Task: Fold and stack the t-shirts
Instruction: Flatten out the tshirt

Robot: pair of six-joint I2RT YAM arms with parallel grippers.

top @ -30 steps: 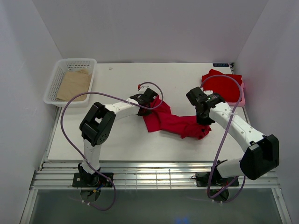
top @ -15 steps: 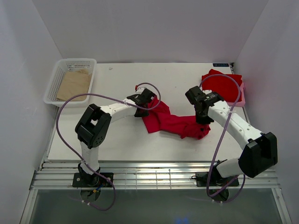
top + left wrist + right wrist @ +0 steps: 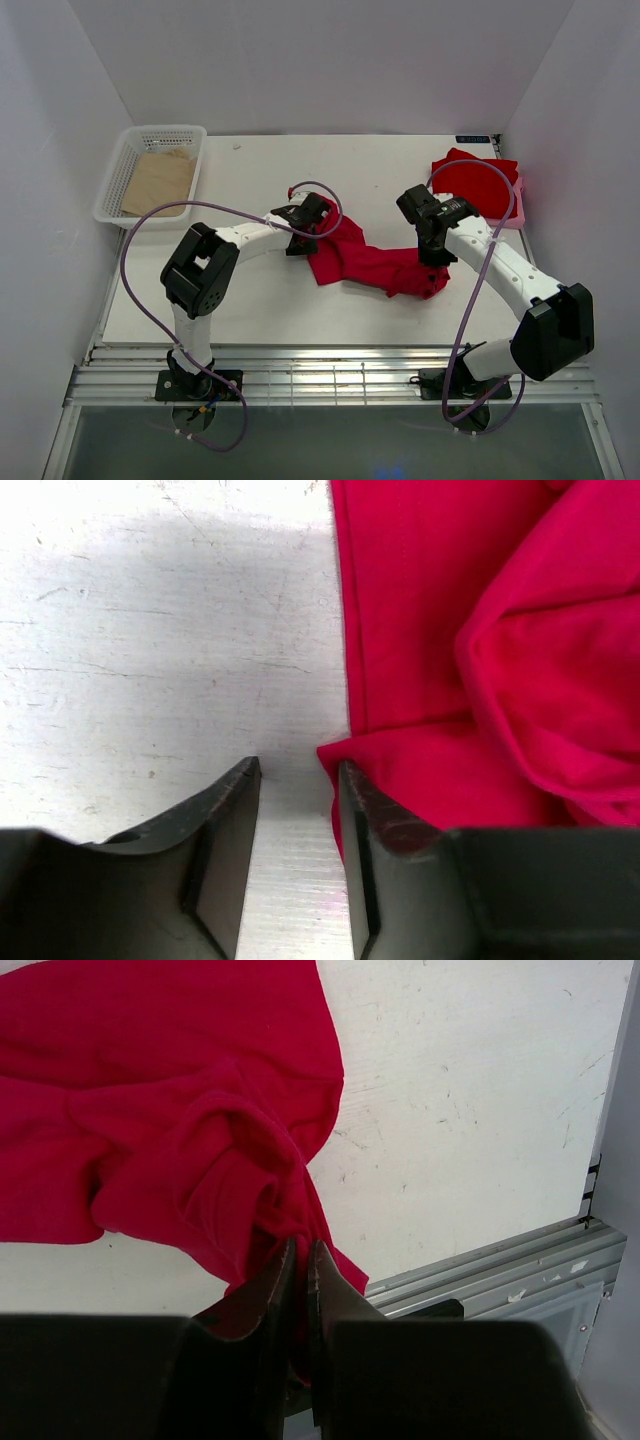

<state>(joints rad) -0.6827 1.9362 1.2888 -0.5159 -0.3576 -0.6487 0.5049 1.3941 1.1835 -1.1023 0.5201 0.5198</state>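
A white table [image 3: 250, 300] fills the floor of a plain white-walled booth, with a white basket [image 3: 160, 131] holding a tan sheet [image 3: 158, 182] at its far left corner. A crumpled t-shirt [image 3: 365, 262] lies in a twisted band across the middle of the table, strung between the two arms. A second t-shirt [image 3: 478, 185] rests on a pale pink piece [image 3: 520, 205] at the far right, most likely the place where the stack is being built. The right gripper [image 3: 300, 1250] is clenched on a bunched fold at the right end of the crumpled t-shirt, and red cloth pokes out from between its closed jaws. That grip probably pins this end so the cloth can be drawn flat from the other side. The left gripper [image 3: 297, 775] sits low over the table at the shirt's left end with its jaws parted and nothing between them but bare table. The shirt lies just to one side of that gap: its stitched edge runs away from the gripper, and a folded corner touches the tip of one finger [image 3: 360, 820]. To my eye the left arm is placed to take a fresh hold on that edge, which calls for a small sideways shift so the cloth comes between the jaws
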